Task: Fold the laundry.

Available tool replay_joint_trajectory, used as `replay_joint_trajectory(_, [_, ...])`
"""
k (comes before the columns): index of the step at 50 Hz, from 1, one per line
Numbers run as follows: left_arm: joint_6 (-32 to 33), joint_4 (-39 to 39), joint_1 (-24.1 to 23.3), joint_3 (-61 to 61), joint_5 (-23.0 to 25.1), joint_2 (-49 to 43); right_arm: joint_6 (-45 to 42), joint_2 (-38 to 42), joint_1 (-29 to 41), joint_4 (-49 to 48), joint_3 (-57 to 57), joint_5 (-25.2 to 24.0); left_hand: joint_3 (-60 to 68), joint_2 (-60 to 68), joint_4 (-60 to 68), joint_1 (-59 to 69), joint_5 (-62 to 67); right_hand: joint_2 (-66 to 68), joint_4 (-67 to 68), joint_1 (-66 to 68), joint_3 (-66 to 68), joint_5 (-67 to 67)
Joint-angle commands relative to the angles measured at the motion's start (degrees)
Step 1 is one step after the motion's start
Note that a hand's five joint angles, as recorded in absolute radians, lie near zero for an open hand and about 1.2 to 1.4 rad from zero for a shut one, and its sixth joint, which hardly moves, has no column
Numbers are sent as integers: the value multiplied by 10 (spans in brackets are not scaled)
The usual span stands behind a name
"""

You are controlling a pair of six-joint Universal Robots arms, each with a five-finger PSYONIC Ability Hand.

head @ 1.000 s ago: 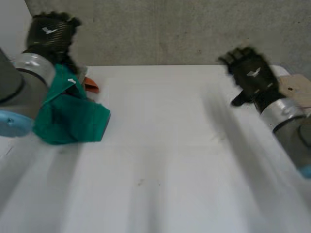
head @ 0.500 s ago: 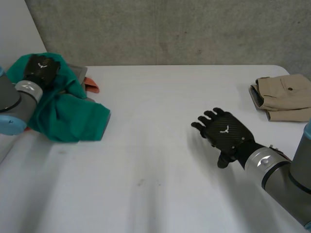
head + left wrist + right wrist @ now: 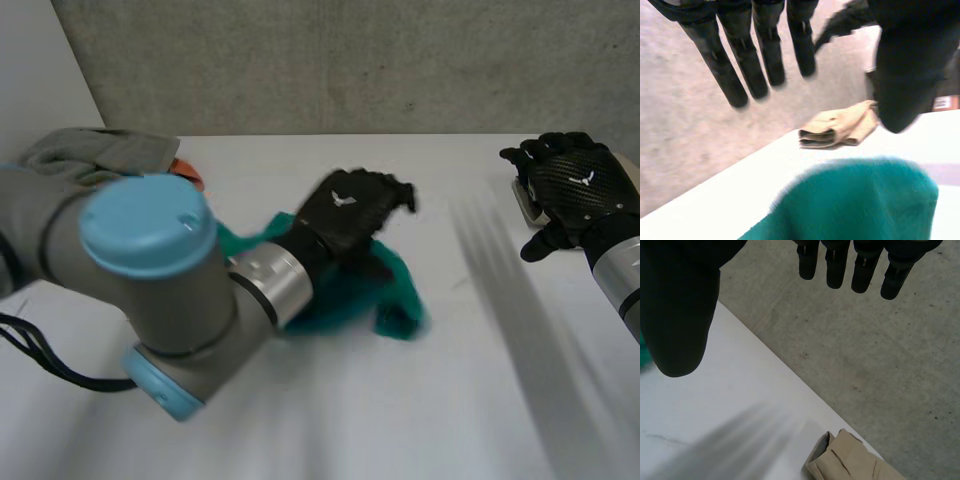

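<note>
green cloth (image 3: 395, 300) under left hand (image 3: 350, 210), tan garment (image 3: 837, 131) mostly behind right hand (image 3: 575, 190)

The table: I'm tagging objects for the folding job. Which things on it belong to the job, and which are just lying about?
Job in hand: green cloth, left robot hand over it.
Also part of the job: folded tan garment, grey cloth, small orange item, all untouched; right robot hand open, empty.

green cloth (image 3: 395, 292): crumpled, middle of table (image 3: 330, 420) | tan garment (image 3: 837, 129): folded, table edge
</note>
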Motion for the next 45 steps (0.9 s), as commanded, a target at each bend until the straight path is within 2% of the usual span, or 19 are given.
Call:
replay_joint_trajectory(1, [6,-3,9,0,-12,27,-8,16,1,2,-4,-8,-167,-163,-162,-125,-158,-24,-26,-33,-25,-26])
replay_joint_trajectory(9, [13,-7,103,-55,-79,114,-18,23,8,27,-16,-23,-162,-158,-157,-120,-153,-24,-26,-33,-25,-26])
replay_joint_trajectory(17, [61,-23,168,-129,-109,165,-18,42,39,166,-103,-88,-148,-144,-144,-106,-139,-24,-26,-33,-25,-26])
replay_joint_trajectory(23, [137,-25,199,-196,-113,169,-20,160,130,268,-257,-108,-145,-141,-140,-103,-136,-24,-26,-33,-25,-26])
replay_joint_trajectory(25, [154,-22,225,-212,-119,170,-20,184,155,280,-290,-109,-143,-139,-139,-101,-134,-24,-26,-33,-25,-26])
replay_joint_trajectory(32, [159,-27,291,-240,-117,187,-12,337,240,283,-456,-110,-142,-137,-137,-100,-133,-24,-26,-33,-25,-26])
replay_joint_trajectory(41, [158,-24,306,-294,-96,242,-8,497,311,290,-613,-100,-145,-141,-140,-103,-136,-6,-9,-15,-7,-9])
replay_joint_trajectory(44, [158,-24,316,-299,-81,251,-7,529,319,290,-641,-90,-147,-142,-142,-105,-138,104,102,95,103,102])
replay_joint_trajectory(45, [158,-24,321,-300,-78,253,-7,533,319,290,-646,-82,-147,-142,-142,-105,-138,235,232,226,234,232])
